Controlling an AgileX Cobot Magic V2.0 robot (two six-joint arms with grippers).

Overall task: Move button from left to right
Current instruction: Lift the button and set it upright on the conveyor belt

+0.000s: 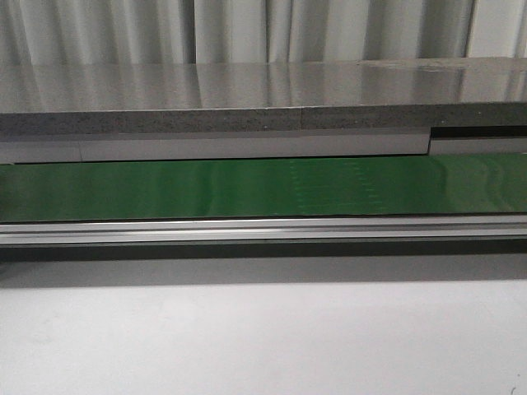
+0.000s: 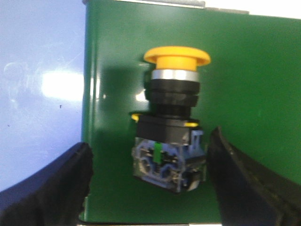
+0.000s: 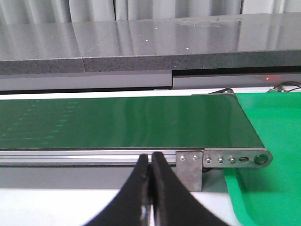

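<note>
I see a shiny smooth green belt [image 1: 247, 188], a silvery metal rail [image 1: 247, 230], a speckled grey stone-like shelf [image 1: 206, 122], a button [image 2: 171, 122] with a glossy yellow plastic cap, a shiny metal ring, black plastic body

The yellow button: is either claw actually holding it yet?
No. The left gripper is open, its fingers either side of the button without touching. The right gripper is shut on nothing.

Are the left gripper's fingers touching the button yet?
Apart. The left wrist view shows green belt between the button and each finger of the open left gripper.
</note>
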